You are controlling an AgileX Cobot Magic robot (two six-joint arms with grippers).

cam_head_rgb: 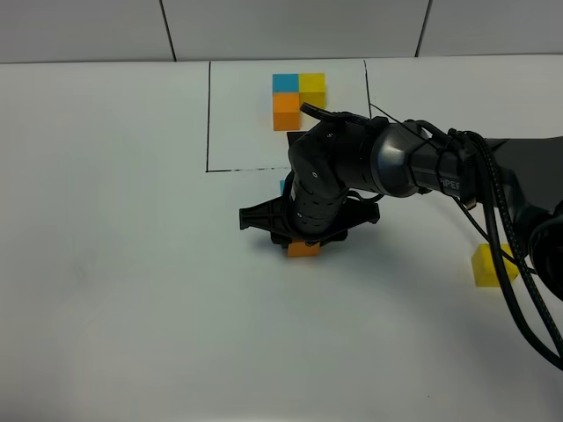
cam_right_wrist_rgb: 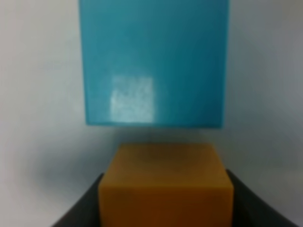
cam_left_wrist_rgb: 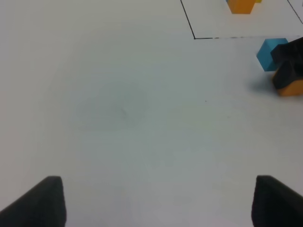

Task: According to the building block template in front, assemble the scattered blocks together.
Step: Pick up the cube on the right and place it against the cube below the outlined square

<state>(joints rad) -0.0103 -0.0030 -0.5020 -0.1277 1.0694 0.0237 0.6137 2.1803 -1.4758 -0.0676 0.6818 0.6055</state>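
White, plain and unpatterned, across the table (cam_head_rgb: 106, 281). Thin black for the drawn outline (cam_head_rgb: 208, 114) framing the building block template (cam_head_rgb: 297, 99): blue beside yellow, orange below the blue. Just outside that frame on the template's near side, glossy light blue on the blue block (cam_right_wrist_rgb: 154, 61), plain orange on the orange block (cam_head_rgb: 303, 250). Well off to the template's right, plain yellow on the yellow block (cam_head_rgb: 489, 265). Black with grey sheen over the right arm (cam_head_rgb: 387, 163).

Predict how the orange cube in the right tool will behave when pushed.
Probably stiff: the orange cube shows flat, undented faces, gripped by the right tool. Likely slides rather than rolls, being flat-sided. Possibly slippery: the similar blue cube shows a glossy highlight.
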